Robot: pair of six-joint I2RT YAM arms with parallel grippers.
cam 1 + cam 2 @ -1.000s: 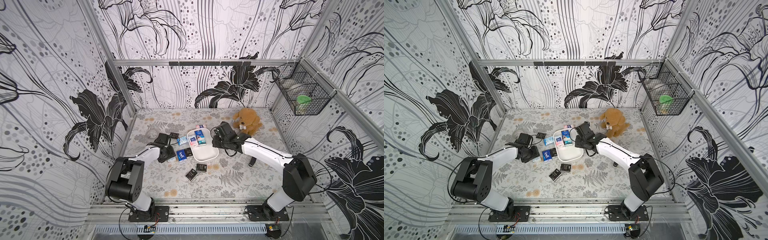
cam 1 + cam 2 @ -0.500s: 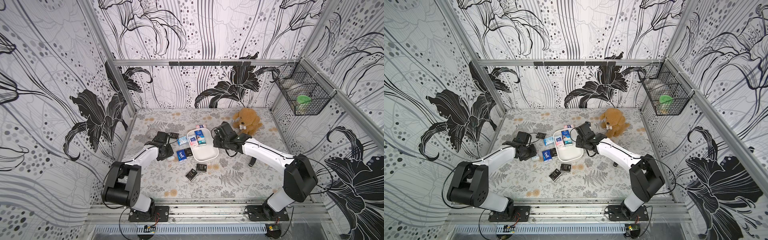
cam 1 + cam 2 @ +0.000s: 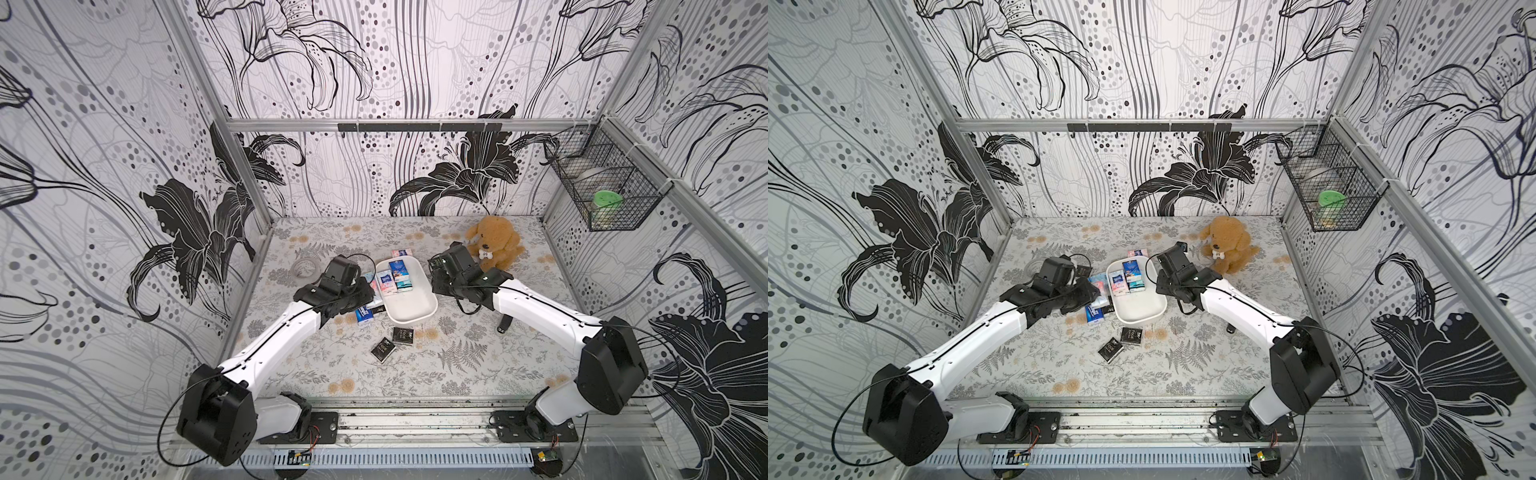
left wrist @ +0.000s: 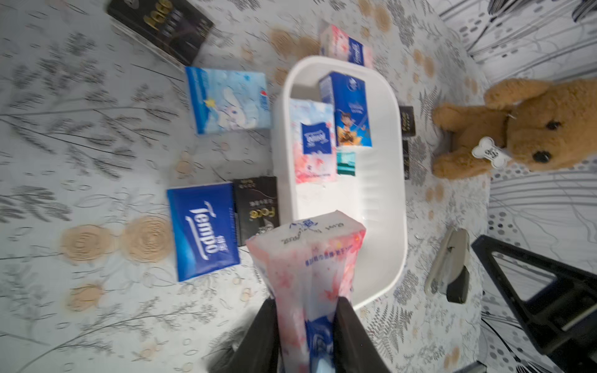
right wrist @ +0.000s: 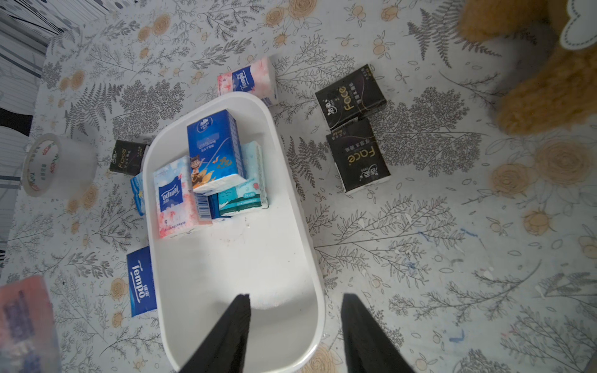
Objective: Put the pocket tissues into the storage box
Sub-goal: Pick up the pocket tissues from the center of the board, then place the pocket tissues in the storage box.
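Left gripper (image 4: 305, 310) clamped on pink-white packet (image 4: 307, 252), hanging at the storage box (image 4: 400, 193) rim. Packet looks light, soft: film waists under the jaws, likely slick. Mid-body pinch suits. Right gripper (image 5: 295, 300) half open, empty, over the box.

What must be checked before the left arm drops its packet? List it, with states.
1. Grip: left gripper shut on the pink-white packet: ok.
2. Packet above the storage box: only its free end overlaps the rim in the left wrist view: cannot tell.
3. Room inside: the end away from the packets in the box is bare: ok.
4. Right gripper out of the way: its open fingers straddle the rim at that bare end and may obstruct: not ok.
5. Stored packets overhanging the rim: none seen: ok.
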